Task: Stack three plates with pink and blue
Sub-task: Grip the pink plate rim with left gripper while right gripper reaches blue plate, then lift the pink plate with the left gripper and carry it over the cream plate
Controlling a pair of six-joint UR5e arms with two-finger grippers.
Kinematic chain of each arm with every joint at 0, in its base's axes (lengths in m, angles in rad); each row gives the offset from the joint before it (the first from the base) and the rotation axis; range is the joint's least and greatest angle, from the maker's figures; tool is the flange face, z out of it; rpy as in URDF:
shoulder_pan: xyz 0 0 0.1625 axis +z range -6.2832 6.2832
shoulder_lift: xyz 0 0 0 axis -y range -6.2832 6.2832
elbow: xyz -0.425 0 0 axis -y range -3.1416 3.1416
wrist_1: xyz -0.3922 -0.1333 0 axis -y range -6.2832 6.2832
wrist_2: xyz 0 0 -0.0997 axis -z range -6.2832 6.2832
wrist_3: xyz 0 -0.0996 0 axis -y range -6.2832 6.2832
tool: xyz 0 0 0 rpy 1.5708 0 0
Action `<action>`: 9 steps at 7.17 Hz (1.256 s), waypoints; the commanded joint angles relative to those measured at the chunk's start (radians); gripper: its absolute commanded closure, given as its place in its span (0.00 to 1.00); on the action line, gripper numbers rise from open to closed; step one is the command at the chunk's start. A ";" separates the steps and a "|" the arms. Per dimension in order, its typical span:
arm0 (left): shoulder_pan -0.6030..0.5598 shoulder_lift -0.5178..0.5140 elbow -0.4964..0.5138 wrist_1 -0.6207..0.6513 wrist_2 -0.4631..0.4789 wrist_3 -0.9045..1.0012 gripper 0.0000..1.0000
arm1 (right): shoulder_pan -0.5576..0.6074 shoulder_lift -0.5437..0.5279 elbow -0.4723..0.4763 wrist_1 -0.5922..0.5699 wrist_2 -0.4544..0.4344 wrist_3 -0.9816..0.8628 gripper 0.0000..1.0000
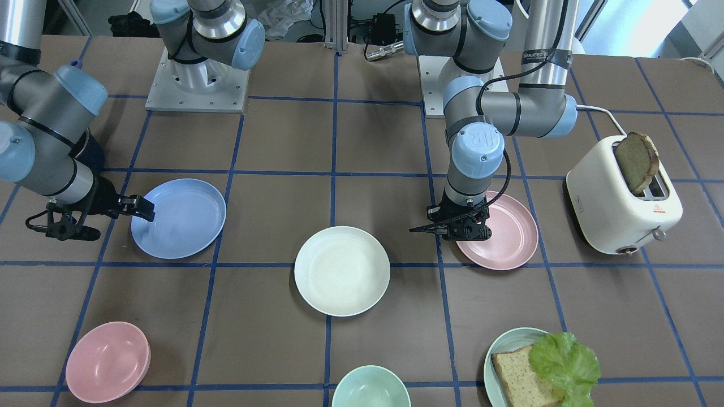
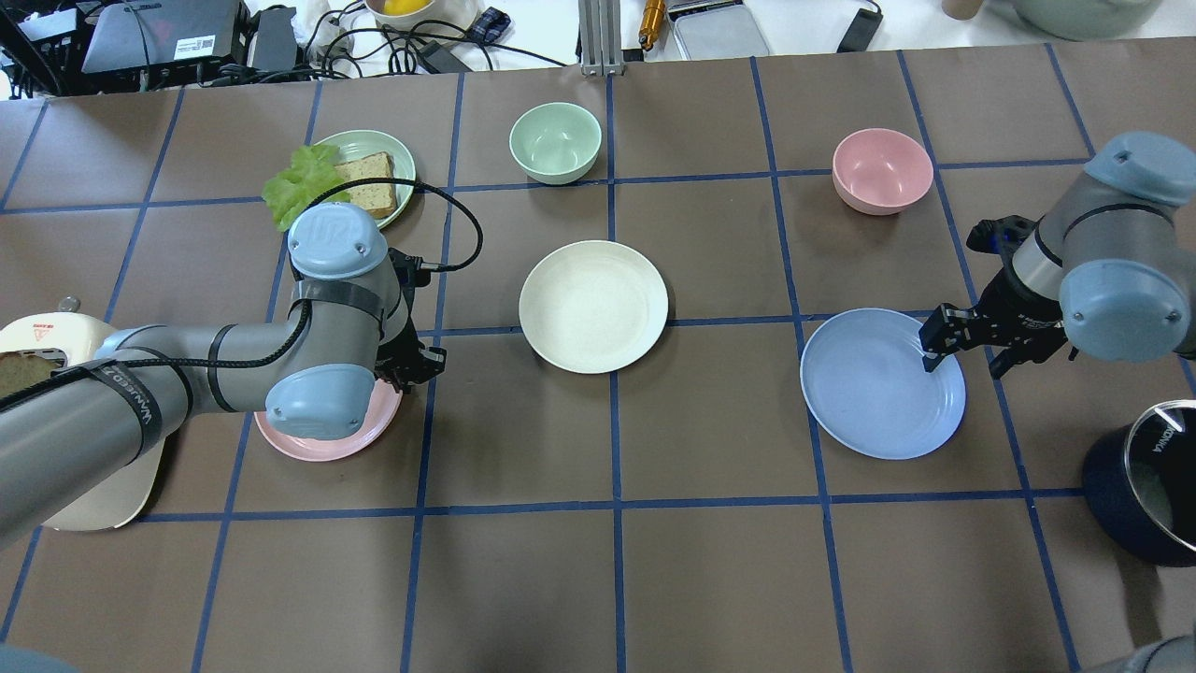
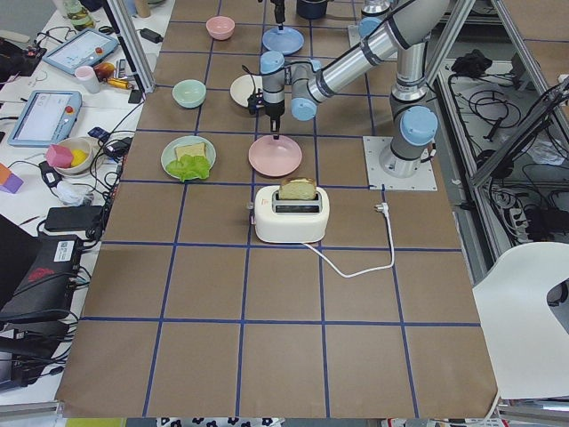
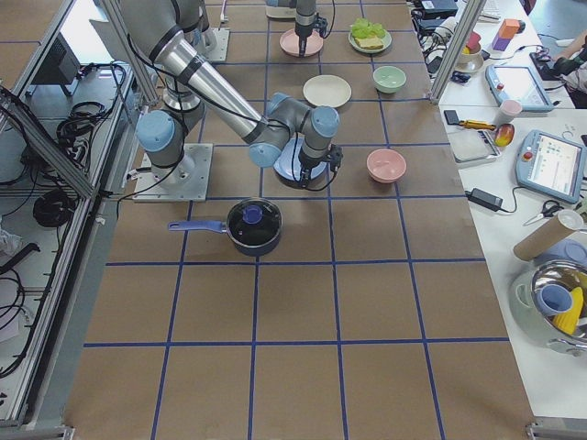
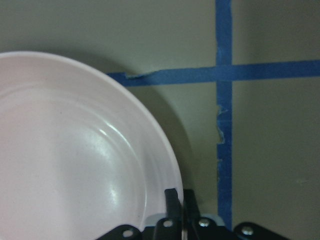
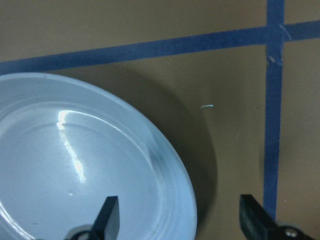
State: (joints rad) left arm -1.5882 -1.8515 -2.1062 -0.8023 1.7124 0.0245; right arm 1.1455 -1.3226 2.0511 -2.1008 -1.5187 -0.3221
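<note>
The pale pink plate [image 1: 509, 237] lies on the table's left side and also shows in the overhead view [image 2: 318, 444]. My left gripper [image 1: 459, 233] is shut on its inner rim; in the left wrist view [image 5: 179, 200] the fingers pinch the edge of the pink plate [image 5: 75, 150]. The periwinkle blue plate [image 1: 181, 217] lies on the right side. My right gripper [image 2: 967, 353] is open with its jaws astride the outer rim of the blue plate [image 6: 75, 160]. The cream-white plate [image 1: 342, 270] lies flat and alone in the middle, between the two.
A white toaster [image 1: 622, 203] with a bread slice stands beyond the pink plate. A teal plate [image 1: 495, 350] with bread and lettuce, a mint bowl [image 1: 370, 387] and a pink bowl [image 1: 107, 362] sit along the far edge. A dark pot [image 2: 1154, 481] stands near the right arm.
</note>
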 commanded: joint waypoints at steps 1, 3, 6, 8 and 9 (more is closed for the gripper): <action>-0.012 0.002 0.017 0.000 0.074 -0.001 1.00 | -0.012 0.026 0.004 -0.030 0.017 -0.014 0.25; -0.019 0.017 0.040 -0.011 0.079 -0.002 1.00 | -0.012 0.022 0.004 -0.028 0.015 -0.020 0.48; -0.084 0.032 0.151 -0.134 0.119 -0.009 1.00 | -0.012 0.023 0.003 -0.010 0.015 -0.061 0.96; -0.125 0.026 0.260 -0.251 0.121 -0.043 1.00 | -0.013 0.016 -0.002 -0.008 0.014 -0.063 1.00; -0.150 0.015 0.322 -0.315 0.118 -0.075 1.00 | -0.013 0.010 -0.008 -0.001 0.014 -0.063 1.00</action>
State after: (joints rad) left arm -1.7078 -1.8257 -1.8606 -1.0375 1.8313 -0.0143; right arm 1.1324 -1.3064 2.0494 -2.1082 -1.5043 -0.3839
